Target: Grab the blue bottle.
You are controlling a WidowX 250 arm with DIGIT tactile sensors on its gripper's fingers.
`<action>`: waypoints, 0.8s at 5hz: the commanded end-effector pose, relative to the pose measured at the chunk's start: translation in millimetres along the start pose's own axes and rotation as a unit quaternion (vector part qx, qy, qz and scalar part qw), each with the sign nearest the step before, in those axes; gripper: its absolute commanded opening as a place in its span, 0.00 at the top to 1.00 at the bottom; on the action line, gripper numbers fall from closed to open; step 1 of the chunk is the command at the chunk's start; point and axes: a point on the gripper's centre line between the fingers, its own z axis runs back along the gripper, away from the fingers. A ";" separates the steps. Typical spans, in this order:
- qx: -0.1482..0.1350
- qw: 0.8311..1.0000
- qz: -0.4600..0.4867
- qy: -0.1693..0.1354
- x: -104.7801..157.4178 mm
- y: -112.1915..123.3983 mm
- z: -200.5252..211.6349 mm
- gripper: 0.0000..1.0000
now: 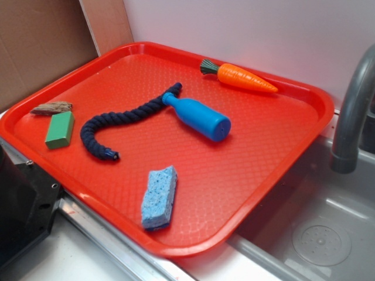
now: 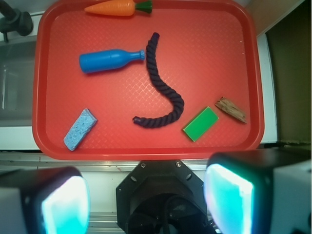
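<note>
The blue bottle [image 1: 198, 117] [image 2: 108, 60] lies on its side near the middle of the red tray [image 1: 275, 175] [image 2: 204, 29], its narrow neck touching or almost touching one end of the dark navy rope [image 1: 117, 124] [image 2: 163, 87]. My gripper [image 2: 146, 202] hangs high above, back over the tray's near edge and far from the bottle. It is open, its two teal pads [image 2: 66, 204] spread wide with nothing between them. The exterior view does not show the gripper.
On the tray also lie an orange toy carrot [image 1: 240, 76] [image 2: 117, 7], a light-blue sponge [image 1: 159, 197] [image 2: 80, 128], a green block [image 1: 60, 130] [image 2: 200, 124] and a wood chip [image 1: 51, 108] [image 2: 231, 109]. A sink with a grey faucet [image 1: 354, 111] adjoins the tray. The black robot base [image 2: 161, 195] is below.
</note>
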 end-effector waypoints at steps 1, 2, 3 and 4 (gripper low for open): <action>0.000 1.000 0.000 0.000 0.0 0.0 0.0 0.00; 0.040 0.996 0.074 0.003 39.5 15.0 -53.5 0.00; 0.024 0.986 0.162 -0.015 73.3 -5.2 -93.9 0.00; 0.005 0.979 0.203 -0.029 90.9 -22.2 -127.1 0.00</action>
